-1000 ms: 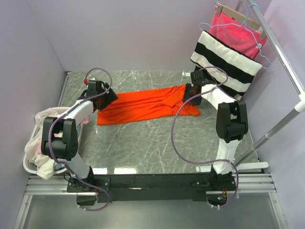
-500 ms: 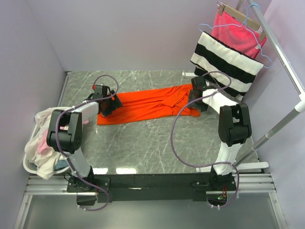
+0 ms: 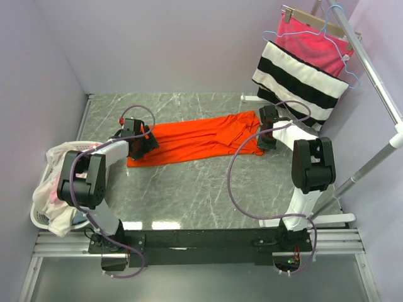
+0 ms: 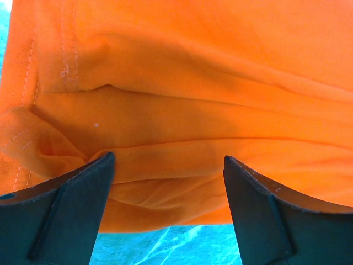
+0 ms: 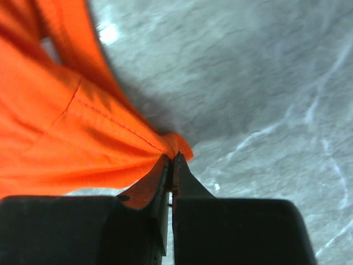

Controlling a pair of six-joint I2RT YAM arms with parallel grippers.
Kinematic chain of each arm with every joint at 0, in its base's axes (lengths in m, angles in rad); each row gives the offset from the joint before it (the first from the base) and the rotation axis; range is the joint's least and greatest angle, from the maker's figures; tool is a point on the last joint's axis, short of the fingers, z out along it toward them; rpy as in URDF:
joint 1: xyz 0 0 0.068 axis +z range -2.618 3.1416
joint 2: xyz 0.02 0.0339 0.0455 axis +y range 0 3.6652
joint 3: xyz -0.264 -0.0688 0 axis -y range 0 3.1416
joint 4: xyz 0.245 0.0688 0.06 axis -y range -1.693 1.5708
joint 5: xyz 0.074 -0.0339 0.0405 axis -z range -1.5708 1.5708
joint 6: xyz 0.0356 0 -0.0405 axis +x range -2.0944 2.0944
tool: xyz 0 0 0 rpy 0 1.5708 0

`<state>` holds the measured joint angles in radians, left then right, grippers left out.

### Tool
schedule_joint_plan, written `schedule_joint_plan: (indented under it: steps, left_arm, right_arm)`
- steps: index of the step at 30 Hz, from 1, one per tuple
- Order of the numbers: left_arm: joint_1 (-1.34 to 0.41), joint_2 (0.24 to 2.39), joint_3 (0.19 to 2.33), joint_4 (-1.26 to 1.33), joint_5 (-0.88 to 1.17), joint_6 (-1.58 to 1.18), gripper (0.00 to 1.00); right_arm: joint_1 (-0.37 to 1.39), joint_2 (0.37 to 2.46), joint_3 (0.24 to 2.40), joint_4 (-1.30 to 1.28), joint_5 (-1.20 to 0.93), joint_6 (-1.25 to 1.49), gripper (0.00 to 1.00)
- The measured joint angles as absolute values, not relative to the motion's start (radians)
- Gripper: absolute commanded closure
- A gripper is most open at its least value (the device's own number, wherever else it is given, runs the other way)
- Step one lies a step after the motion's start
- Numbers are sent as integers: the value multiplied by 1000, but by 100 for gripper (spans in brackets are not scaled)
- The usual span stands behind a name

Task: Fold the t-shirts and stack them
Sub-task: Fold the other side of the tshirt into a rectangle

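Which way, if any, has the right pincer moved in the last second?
Yes. The right pincer, shut on the orange t-shirt, has shifted right in the top view, toward the hanging striped cloth.

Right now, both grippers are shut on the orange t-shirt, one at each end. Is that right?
Not quite. Only the right gripper is shut on the orange t-shirt; the left gripper, at the other end, is open, as the left wrist view shows.
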<state>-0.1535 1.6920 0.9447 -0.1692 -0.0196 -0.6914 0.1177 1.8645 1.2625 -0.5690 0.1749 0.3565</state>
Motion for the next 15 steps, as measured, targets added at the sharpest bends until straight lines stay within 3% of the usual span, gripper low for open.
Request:
schedule_joint_plan:
  steps: [5, 9, 11, 12, 15]
  left_arm:
    - [-147, 1689, 944, -183, -52, -690, 11]
    - [-141, 1678, 944, -218, -95, -680, 11]
    - [-141, 1675, 944, -234, -110, -672, 12]
    - [-141, 1674, 944, -239, -115, -669, 12]
    - [-141, 1673, 945, -250, -119, -664, 12]
  right_arm:
    - [95, 1862, 1262, -575, 225, 358, 100]
    - [93, 1851, 1263, -599, 278, 359, 92]
    - [93, 1851, 1271, -614, 297, 358, 77]
    - [93, 1851, 1273, -617, 303, 359, 52]
    - [92, 1847, 1279, -636, 343, 368, 45]
